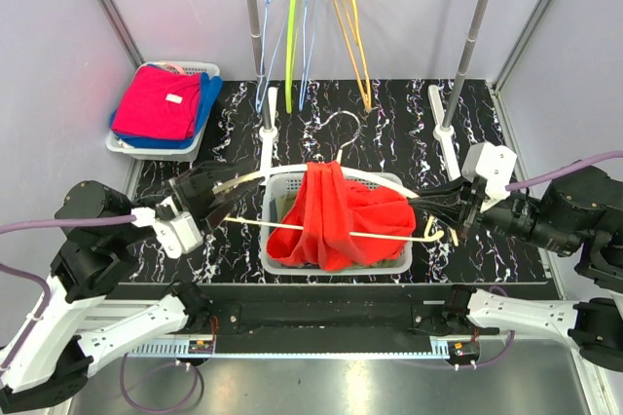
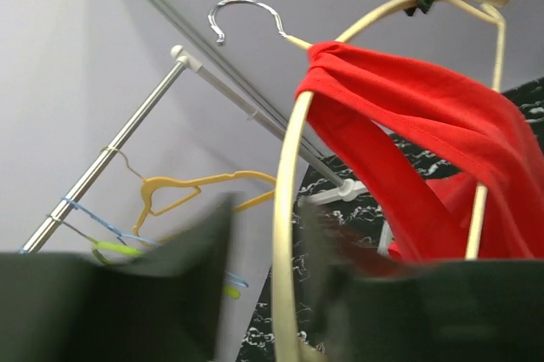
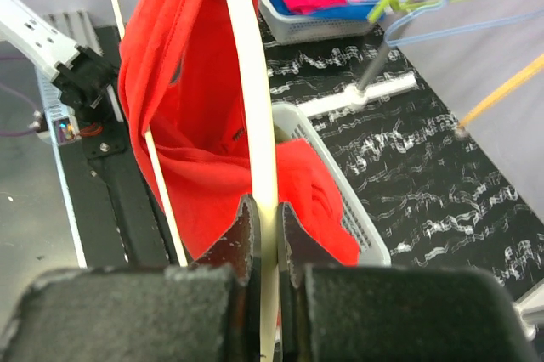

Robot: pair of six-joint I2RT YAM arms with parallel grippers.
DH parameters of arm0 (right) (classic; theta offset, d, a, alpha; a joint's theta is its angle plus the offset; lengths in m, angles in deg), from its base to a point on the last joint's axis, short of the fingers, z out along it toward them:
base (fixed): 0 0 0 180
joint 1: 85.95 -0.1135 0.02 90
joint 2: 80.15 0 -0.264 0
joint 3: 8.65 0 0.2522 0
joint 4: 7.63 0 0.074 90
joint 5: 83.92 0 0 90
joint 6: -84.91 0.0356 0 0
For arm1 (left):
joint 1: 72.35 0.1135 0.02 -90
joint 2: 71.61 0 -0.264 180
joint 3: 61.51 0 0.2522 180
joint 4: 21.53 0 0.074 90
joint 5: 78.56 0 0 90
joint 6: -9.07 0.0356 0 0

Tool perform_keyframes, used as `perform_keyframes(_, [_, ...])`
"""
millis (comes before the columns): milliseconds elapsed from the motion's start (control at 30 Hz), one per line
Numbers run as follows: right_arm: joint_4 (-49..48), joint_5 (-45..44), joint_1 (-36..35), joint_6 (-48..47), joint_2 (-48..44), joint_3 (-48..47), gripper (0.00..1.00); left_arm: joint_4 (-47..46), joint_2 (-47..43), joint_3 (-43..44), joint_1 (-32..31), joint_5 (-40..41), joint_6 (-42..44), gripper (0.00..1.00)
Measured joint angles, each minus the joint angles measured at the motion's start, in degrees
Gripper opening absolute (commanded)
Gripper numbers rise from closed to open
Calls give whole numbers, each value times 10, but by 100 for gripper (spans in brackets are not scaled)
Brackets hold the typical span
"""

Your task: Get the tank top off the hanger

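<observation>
At your right gripper (image 3: 265, 217), it's pinched shut on the hanger (image 3: 242, 56) — hold firm. Your left gripper (image 2: 265, 226) straddles the other arm; it's open, not gripping. The tank top (image 1: 331, 215) drapes mid-hanger into the basket (image 1: 270, 203) — slide it off one shoulder.

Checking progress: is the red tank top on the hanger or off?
On: the tank top drapes over the hanger near its hook, hanging into the basket.

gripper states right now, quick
Left gripper: open, fingers astride the cream curved hanger.
Right gripper: shut on the same hanger.
</observation>
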Motion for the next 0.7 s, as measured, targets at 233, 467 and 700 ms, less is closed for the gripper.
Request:
perform_keyframes(233, [44,-71,1,3,-4,-6,0,-42,9,0,0,65,-13,92])
perform_keyframes(467, [66,-170,1,-59,23,-7,0,21,55,67,0,92,-62,72])
perform_keyframes(700, [-41,-251,1,-193,19,67,0,85,93,70,0,61,-124,58])
